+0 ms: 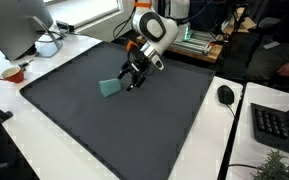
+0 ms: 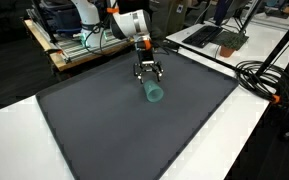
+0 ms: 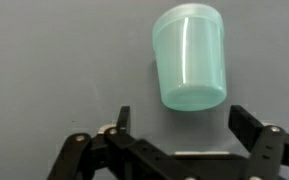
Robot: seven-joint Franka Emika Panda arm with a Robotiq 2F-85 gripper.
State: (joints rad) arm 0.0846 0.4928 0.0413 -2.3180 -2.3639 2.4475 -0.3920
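Note:
A teal plastic cup (image 3: pixel 190 58) lies on its side on the dark grey mat (image 1: pixel 134 120). It shows in both exterior views (image 1: pixel 109 89) (image 2: pixel 152 92). My gripper (image 3: pixel 184 125) is open and empty, its two black fingers spread wide. It hovers just above and beside the cup, whose base end points toward the gap between the fingers. In the exterior views the gripper (image 1: pixel 134 78) (image 2: pixel 147 72) hangs close over the mat, right next to the cup, not touching it.
A red mug (image 1: pixel 12 73) and a white object (image 1: pixel 46 46) sit on the white table by a monitor (image 1: pixel 14 25). A black mouse (image 1: pixel 225 95) and keyboard (image 1: pixel 279 125) lie past the mat's other side. Cables (image 2: pixel 269 75) run near one mat edge.

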